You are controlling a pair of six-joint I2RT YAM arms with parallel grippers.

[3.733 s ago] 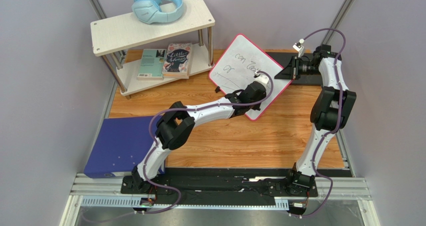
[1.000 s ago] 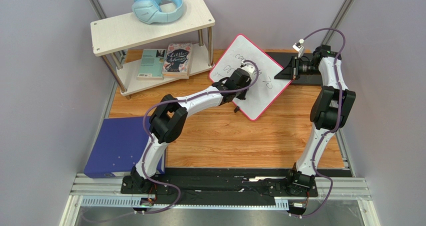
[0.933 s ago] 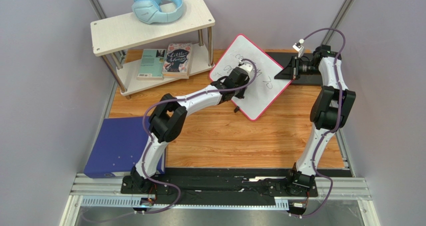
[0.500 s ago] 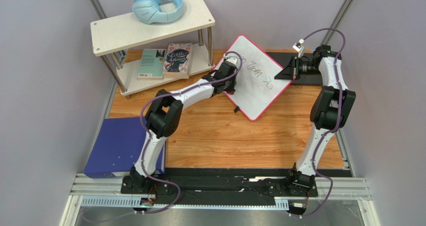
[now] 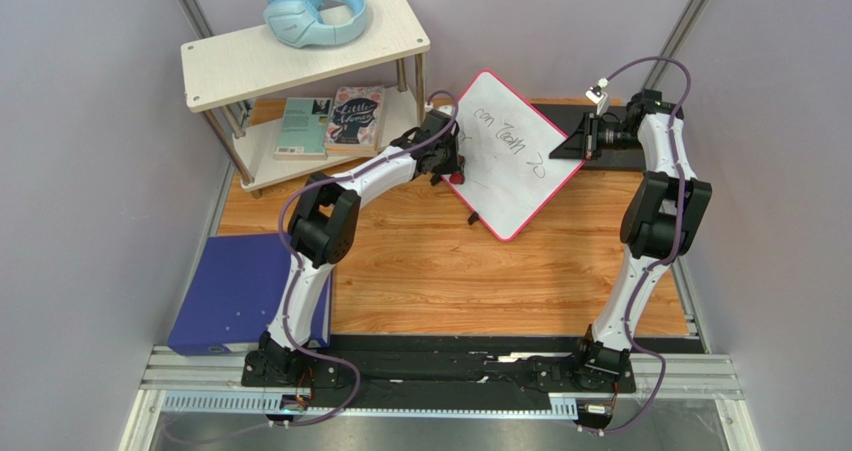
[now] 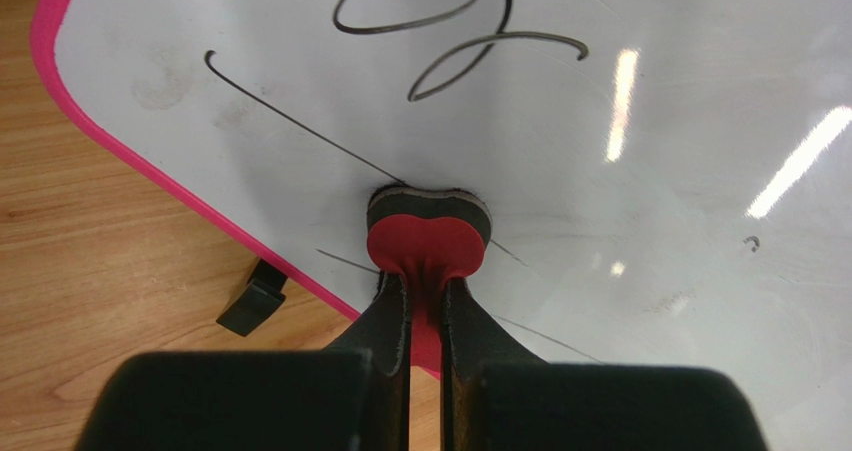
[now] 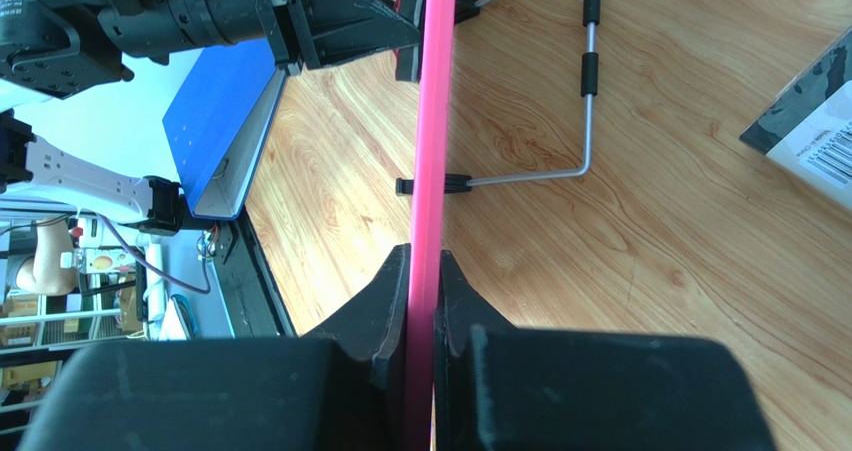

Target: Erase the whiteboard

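Glossy white rectangular whiteboard with thin pink rim (image 5: 512,176): upper centre of top view, turned diamond-wise, on brown wood-grain tabletop (image 5: 480,271). Black handwriting (image 5: 508,139) across upper half; a few thin strokes lower down in left wrist view. Propped on thin grey wire stand (image 7: 586,91), seen edge-on in right wrist view; small black foot (image 6: 250,305) below pink rim.

Small red eraser with black felt pad (image 6: 427,233): pad against board face, near its left rim. Left gripper (image 6: 425,306): jaws clenched on eraser's red tab. Arm stretched toward board's left corner in top view.

Right gripper (image 7: 422,271): jaws clamped on pink rim at board's right corner, upper right of top view.

Further out: pale two-tier wooden shelf (image 5: 385,41) upper left, light-blue headphones (image 5: 310,11) on top tier, two paperback books (image 5: 335,121) on bottom tier. Blue-purple binder (image 5: 240,289) at lower left, beside left arm's base.
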